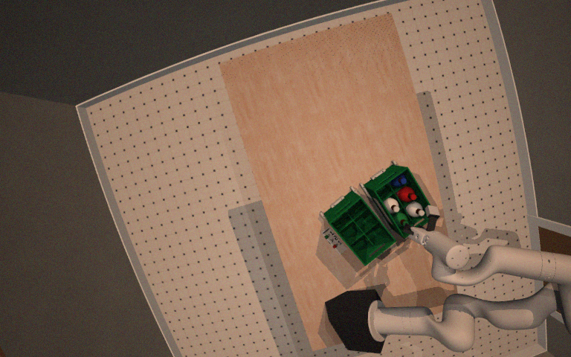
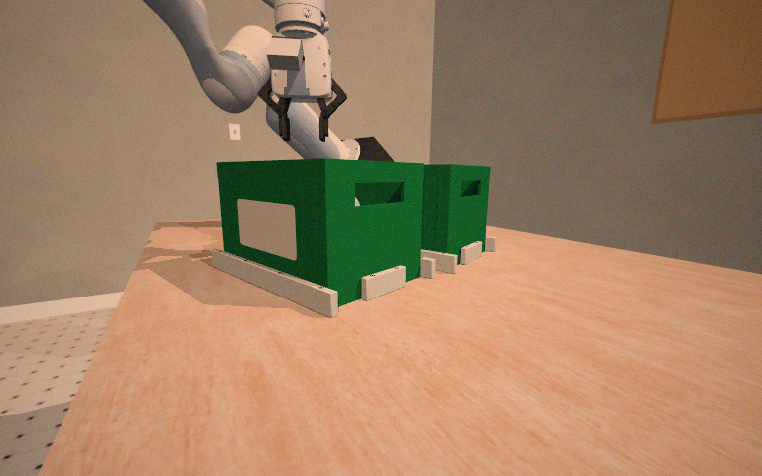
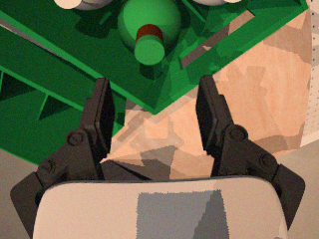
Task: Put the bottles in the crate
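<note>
The crate with bottles [image 1: 378,181] [image 2: 370,241] [image 3: 234,46] is green. It holds a blue bottle [image 1: 398,181], a red bottle [image 1: 406,193], two white bottles [image 1: 391,204] [image 1: 415,209] and a green bottle [image 1: 401,219] [image 3: 154,12] in the corner near me. The empty crate [image 1: 337,209] [image 2: 468,215] [image 3: 30,129] stands beside it, its compartments bare. My gripper [image 2: 304,133] [image 3: 155,92] is open and empty, above the bottle crate's near corner, short of the green bottle in the wrist view. The pick list [image 1: 335,242] shows green and red marks; its numbers are too small to read surely.
Pale stop blocks [image 2: 281,285] [image 2: 383,283] sit on the table [image 2: 505,364] against the crates. Only a narrow gap separates the crates. A black angular block [image 1: 353,320] is at the far end of the second arm, near the table's lower end in the top view.
</note>
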Controlling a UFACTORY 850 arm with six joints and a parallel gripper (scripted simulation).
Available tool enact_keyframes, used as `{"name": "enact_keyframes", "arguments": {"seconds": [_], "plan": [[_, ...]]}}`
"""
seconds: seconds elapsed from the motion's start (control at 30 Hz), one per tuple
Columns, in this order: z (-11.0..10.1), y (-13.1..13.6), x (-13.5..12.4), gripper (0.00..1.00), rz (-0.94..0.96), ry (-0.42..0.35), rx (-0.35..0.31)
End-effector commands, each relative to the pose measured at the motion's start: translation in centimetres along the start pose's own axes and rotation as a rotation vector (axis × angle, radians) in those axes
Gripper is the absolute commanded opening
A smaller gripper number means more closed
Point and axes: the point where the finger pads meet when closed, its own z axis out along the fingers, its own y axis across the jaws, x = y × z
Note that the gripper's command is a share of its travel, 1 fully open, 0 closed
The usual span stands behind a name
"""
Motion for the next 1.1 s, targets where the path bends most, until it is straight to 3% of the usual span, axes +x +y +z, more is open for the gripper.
{"name": "enact_keyframes", "arguments": {"seconds": [0.0, 1.07], "plan": [[0.6, 0.0, 0.1, 0.65, 0.001, 0.001, 0.001], [4.4, 0.0, 0.1, 0.65, 0.001, 0.001, 0.001]]}}
